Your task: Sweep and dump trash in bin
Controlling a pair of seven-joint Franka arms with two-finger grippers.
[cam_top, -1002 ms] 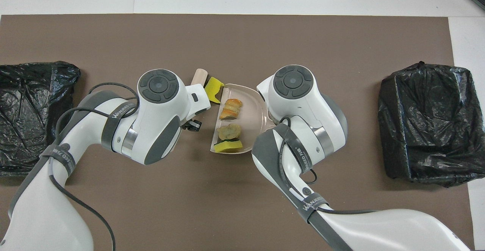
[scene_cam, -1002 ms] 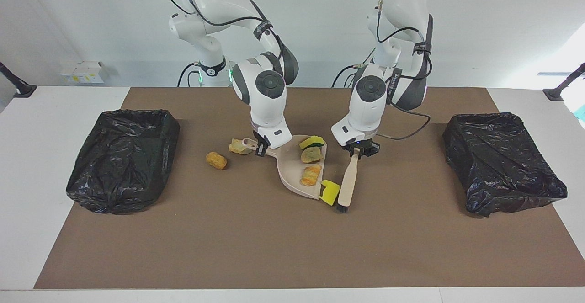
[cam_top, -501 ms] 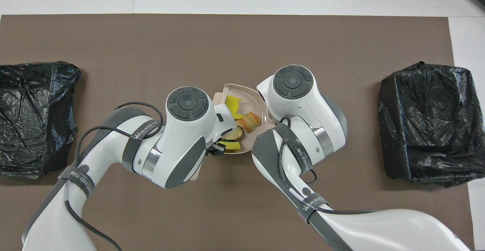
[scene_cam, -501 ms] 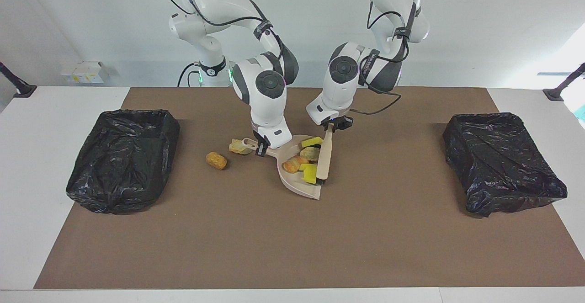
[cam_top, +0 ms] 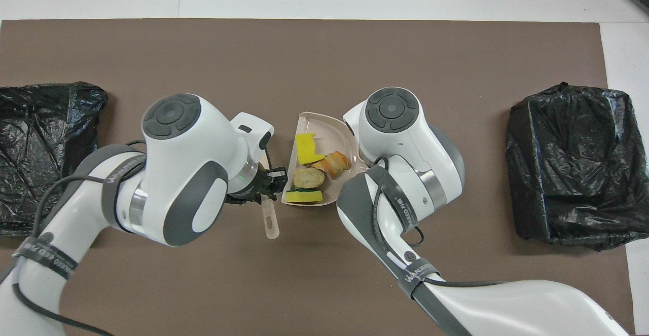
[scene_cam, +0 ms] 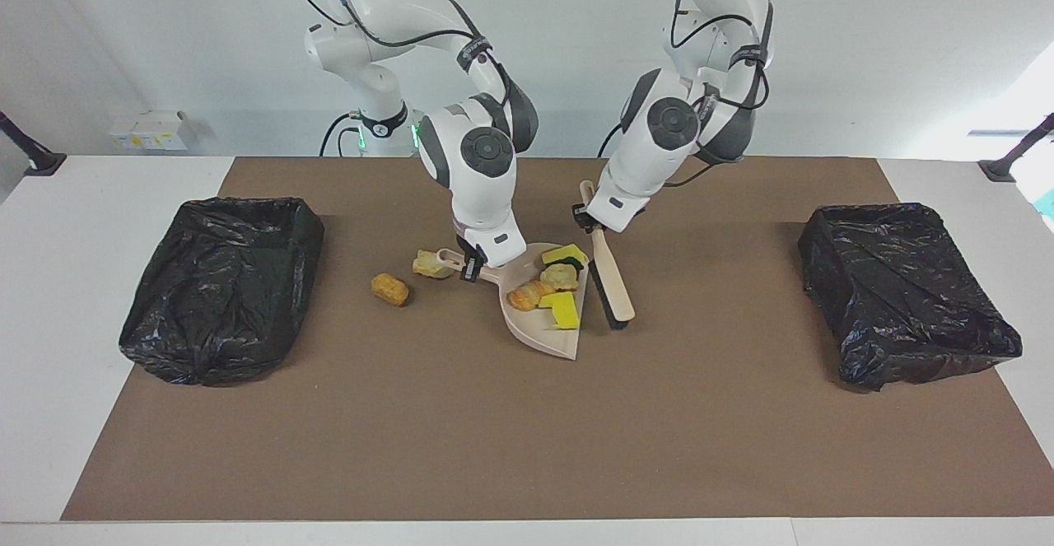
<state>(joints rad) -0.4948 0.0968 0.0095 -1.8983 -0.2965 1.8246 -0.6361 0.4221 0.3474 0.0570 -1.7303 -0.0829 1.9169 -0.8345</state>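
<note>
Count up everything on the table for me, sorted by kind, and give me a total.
Trash scraps in the dustpan: 4 (green-backed sponge, tan bit, orange nugget, yellow sponge)
Trash scraps on the mat: 2 (orange nugget, tan bit)
Dustpans: 1
Brushes: 1
Black-lined bins: 2 ()
Total: 10
</note>
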